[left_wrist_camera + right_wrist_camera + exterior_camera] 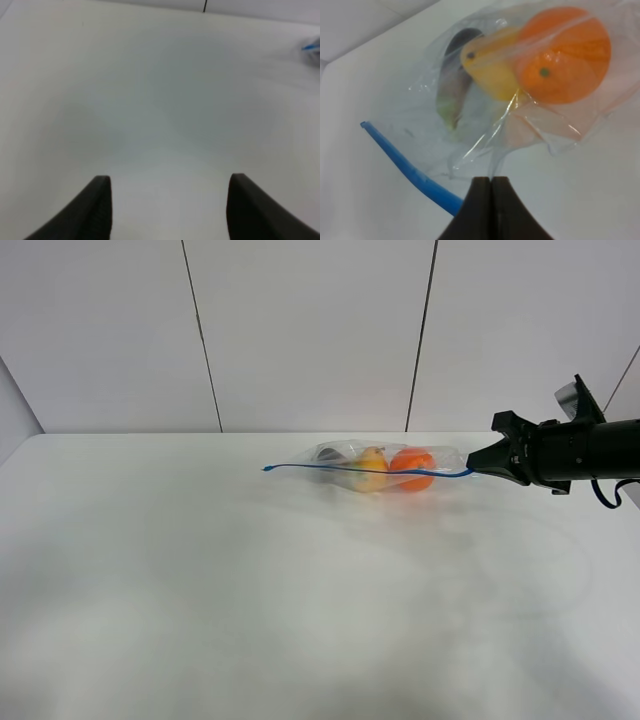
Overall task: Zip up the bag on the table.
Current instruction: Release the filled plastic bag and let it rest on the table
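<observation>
The clear crinkly bag (385, 465) lies at the far middle of the white table (300, 590), with its blue zipper strip (330, 470) running along the near edge. Orange (565, 55), yellow (492, 70) and purple (452, 65) produce show through it. My right gripper (474, 469) is at the strip's right end. In the right wrist view it (491, 182) is shut, pinching the bag's plastic (520, 125) beside the blue strip (410, 170). My left gripper (170, 200) is open and empty over bare table. It is out of the high view.
The left wrist view shows a blue tip of the zipper strip (310, 47) far off at its edge. A grey panelled wall (310, 330) stands behind the table's far edge. The right arm (590, 450) reaches in from the right side.
</observation>
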